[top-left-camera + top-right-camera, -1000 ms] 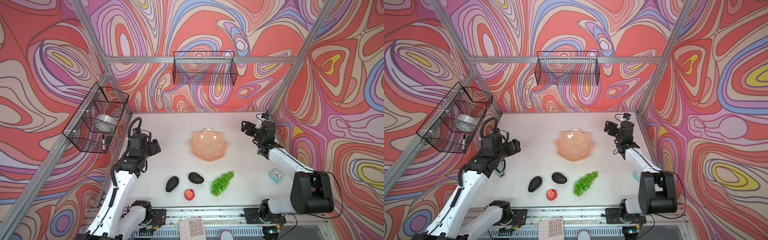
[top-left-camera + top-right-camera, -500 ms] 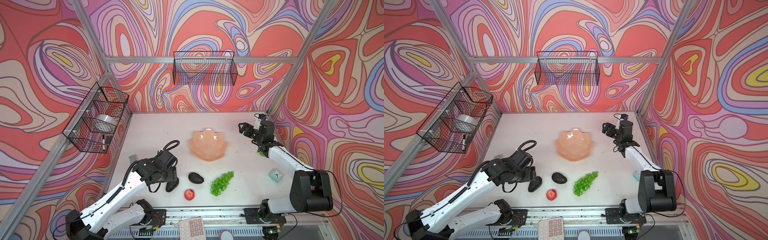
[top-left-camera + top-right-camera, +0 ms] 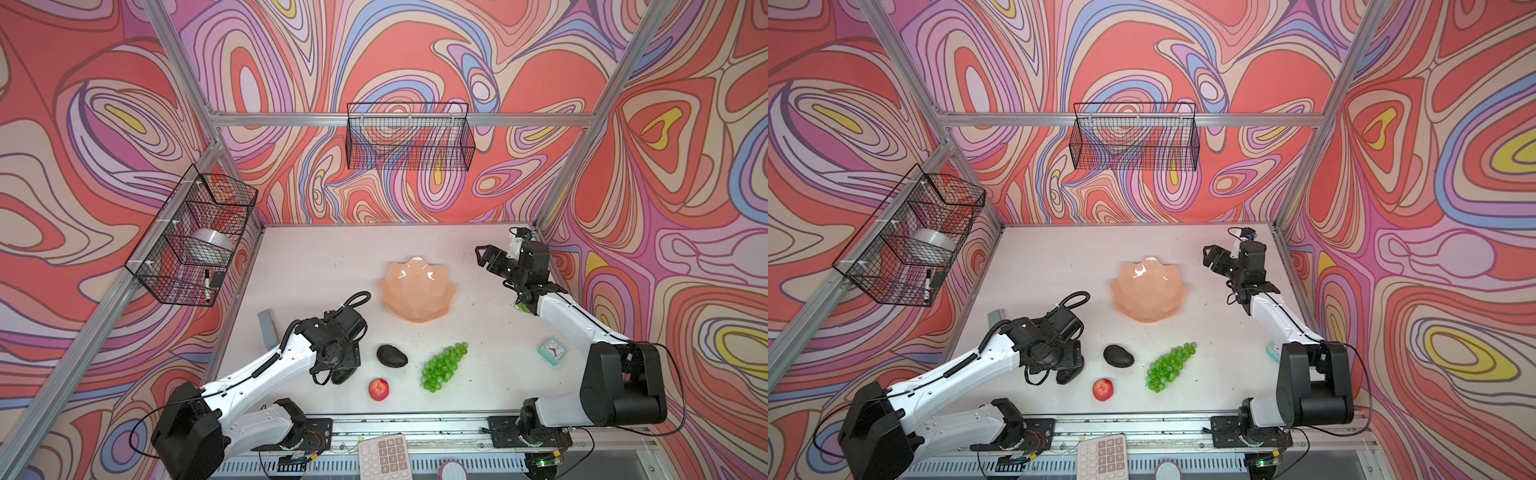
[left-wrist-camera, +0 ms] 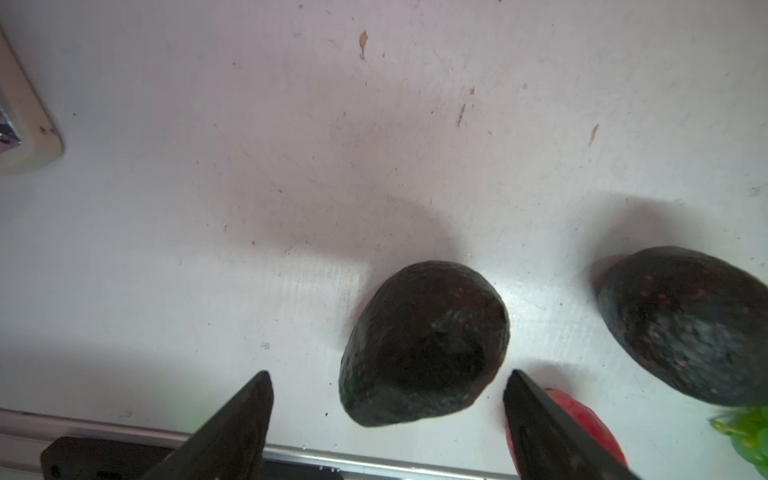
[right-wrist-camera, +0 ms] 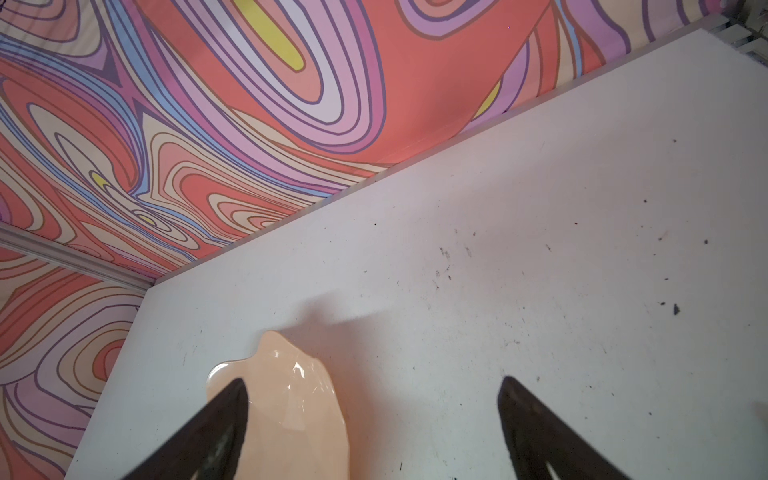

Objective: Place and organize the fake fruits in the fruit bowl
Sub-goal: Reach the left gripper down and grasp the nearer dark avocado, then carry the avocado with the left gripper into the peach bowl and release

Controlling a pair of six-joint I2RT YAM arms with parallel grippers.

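The peach-pink fruit bowl [image 3: 417, 291] [image 3: 1148, 291] stands mid-table with nothing in it. In front of it lie two dark avocados [image 3: 391, 356] [image 3: 343, 377], a red apple [image 3: 378, 389] and green grapes [image 3: 442, 365]. My left gripper [image 3: 345, 369] hangs over the left avocado and hides most of it in both top views. In the left wrist view that gripper [image 4: 388, 374] is open, its fingers either side of the avocado [image 4: 424, 345] with gaps showing. My right gripper [image 3: 484, 257] [image 5: 372, 381] is open and empty, right of the bowl [image 5: 291, 407].
Black wire baskets hang on the back wall [image 3: 409, 137] and left wall [image 3: 191, 237]. A teal clock [image 3: 552, 350] sits at the right, a grey block [image 3: 267, 328] at the left edge, a green packet [image 3: 523, 306] under the right arm, and a calculator [image 3: 384, 457] beyond the front rail.
My left arm swung from the back left to the front and came down over the left avocado. My right gripper shifted slightly left toward the bowl.
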